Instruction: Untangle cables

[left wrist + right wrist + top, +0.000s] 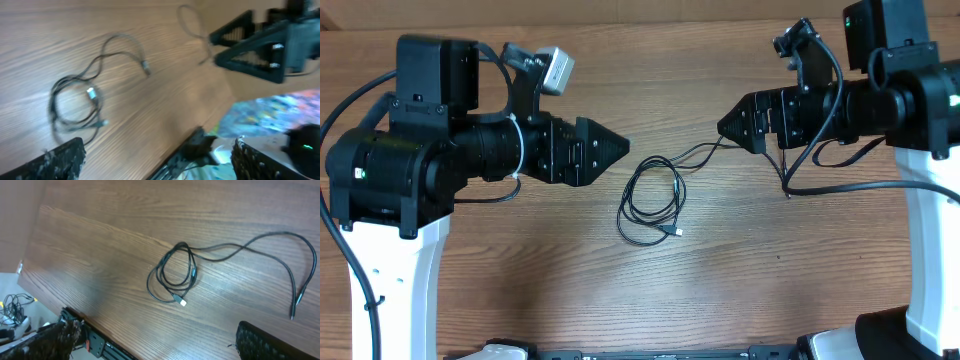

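Observation:
A thin black cable lies on the wooden table between my arms. It is wound into a small loose coil with a pale plug at the coil's near side. A tail runs right toward my right gripper. My left gripper hovers just left of the coil. The left wrist view shows the coil and the tail's plug end, with the jaws open and empty. The right wrist view shows the coil and the tail end, with the jaws open and empty.
The wooden table has a black rail along its front edge. Thicker black wires hang from the right arm. The white arm bases stand at the left and right.

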`<state>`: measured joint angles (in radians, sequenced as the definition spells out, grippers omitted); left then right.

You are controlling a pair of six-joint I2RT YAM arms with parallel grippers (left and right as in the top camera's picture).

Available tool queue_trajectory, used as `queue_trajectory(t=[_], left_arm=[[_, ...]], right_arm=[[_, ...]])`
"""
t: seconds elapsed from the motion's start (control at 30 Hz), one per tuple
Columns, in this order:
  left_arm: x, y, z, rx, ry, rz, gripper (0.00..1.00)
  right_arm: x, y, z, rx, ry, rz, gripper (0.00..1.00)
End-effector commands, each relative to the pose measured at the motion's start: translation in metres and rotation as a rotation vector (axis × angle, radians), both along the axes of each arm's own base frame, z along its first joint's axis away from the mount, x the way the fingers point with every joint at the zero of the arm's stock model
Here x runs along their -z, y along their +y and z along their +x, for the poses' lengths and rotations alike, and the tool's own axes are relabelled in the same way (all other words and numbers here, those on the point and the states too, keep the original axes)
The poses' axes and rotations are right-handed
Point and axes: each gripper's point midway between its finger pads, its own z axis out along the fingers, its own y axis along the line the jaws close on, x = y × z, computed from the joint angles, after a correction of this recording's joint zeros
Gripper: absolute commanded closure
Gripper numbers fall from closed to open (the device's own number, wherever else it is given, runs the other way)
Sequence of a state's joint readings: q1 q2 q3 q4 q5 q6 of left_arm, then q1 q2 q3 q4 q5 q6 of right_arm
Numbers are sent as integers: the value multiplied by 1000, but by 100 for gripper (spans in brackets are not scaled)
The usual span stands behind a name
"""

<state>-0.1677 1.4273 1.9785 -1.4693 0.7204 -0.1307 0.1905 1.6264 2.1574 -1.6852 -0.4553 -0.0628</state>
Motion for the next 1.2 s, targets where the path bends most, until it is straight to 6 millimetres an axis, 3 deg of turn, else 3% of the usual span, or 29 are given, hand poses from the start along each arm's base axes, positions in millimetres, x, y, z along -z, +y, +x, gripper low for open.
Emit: queue_trajectory(t=[0.0,0.2,0.47,0.6,0.77,0.9,1.07,1.17], left_arm=[[15,24,11,-90,-16,147,9],[37,36,11,-133,43,230,15],[65,36,15,-162,140,231,16],[64,35,16,-159,135,219,13],[60,28,13,-134,138,182,11],[59,27,13,-129,141,174,11],[61,27,10,-127,154,178,11],[62,27,8,-126,161,180,9]], right_arm=[[18,0,5,3,44,-20,0],[66,4,18,0,131,-29,1],[151,16,25,-25,277,-1,15],[190,25,23,-48,341,-18,16],[237,53,15,-128,391,-44,15],[266,75,12,-187,374,-65,7],[305,78,24,-128,360,-141,9],[317,79,29,-116,368,-139,11]])
